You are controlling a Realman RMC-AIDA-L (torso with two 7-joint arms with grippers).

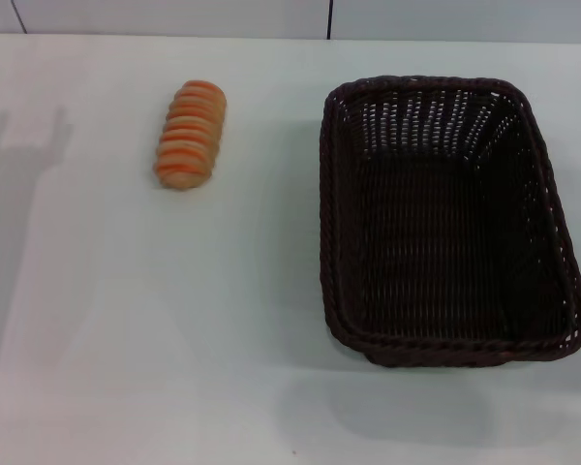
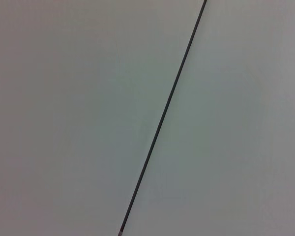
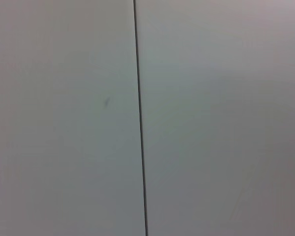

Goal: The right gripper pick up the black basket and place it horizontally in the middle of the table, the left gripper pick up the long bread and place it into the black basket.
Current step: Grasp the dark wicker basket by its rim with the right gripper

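The black basket [image 1: 445, 218] stands on the right half of the white table [image 1: 203, 320], its long side running away from me, and it holds nothing. The long bread [image 1: 190, 134] lies on the table at the far left, pointing away from me. Neither gripper shows in any view. Only a grey shadow of an arm falls on the table's left edge. Both wrist views show plain pale panels with one dark seam line [image 2: 162, 120] [image 3: 140, 118].
The table's far edge meets a pale wall with dark vertical seams [image 1: 329, 19]. Bare tabletop lies between the bread and the basket and along the front.
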